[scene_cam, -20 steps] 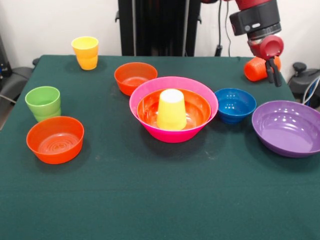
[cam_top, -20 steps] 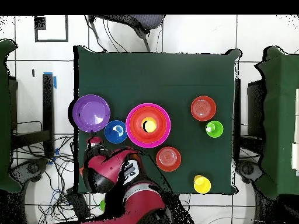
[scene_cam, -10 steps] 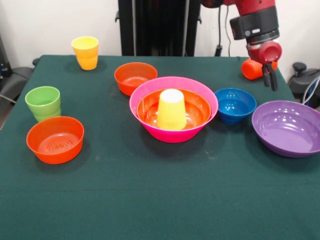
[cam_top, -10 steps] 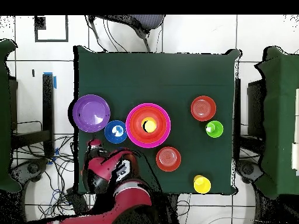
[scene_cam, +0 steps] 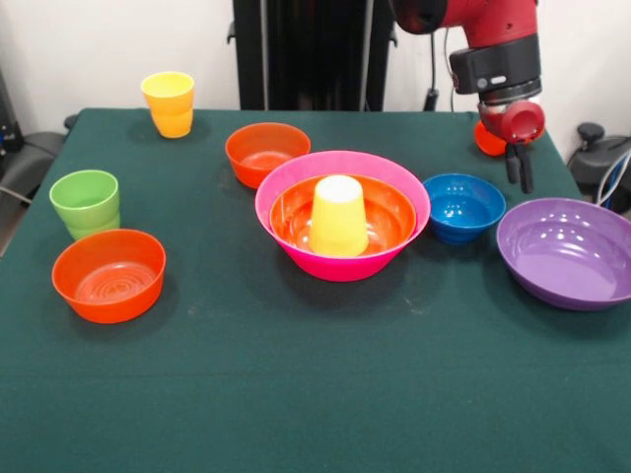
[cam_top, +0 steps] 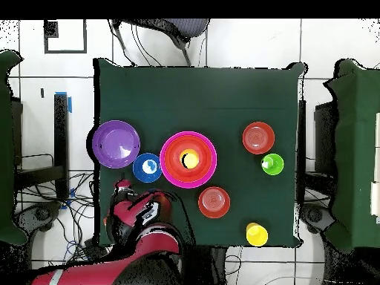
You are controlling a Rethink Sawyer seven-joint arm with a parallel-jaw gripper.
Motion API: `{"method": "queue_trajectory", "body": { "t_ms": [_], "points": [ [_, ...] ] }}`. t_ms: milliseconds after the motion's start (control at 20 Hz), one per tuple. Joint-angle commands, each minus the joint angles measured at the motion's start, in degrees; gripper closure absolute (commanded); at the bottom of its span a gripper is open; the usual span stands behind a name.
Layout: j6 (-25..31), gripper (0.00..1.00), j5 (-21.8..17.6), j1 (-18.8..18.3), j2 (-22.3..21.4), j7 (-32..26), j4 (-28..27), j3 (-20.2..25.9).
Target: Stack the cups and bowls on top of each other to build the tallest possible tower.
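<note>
Standing centre frame: tower, pink bowl base, large orange bowl, inverted yellow cup. Unstacked: three cups, four bowls. Gripper upper right, empty, fingers wide open, orange cup behind.

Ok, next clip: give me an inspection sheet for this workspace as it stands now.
Surface: green table, flat cloth cover.
Tower: pink bowl holds large orange bowl, upturned yellow cup inside.
Loose bowls: purple bowl, blue bowl, two small orange bowls.
Loose cups: green cup, second yellow cup, orange cup mostly hidden behind the gripper.
Clutter: nothing seen.
Gripper: gripper above the table's far corner, empty, fingers wide open.
Cables: cables on the floor.
Surroundings: chair, neighbouring tables.
</note>
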Motion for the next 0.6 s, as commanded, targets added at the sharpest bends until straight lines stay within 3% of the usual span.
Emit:
{"method": "queue_trajectory", "body": {
  "t_ms": [50, 600],
  "points": [
    [-1.88, 0.00, 3.77, 0.83, 1.20, 12.95, -6.24, 0.86],
    [-1.21, 0.00, 5.06, 0.69, -1.35, 13.51, -6.38, 2.17]
  ]
}}
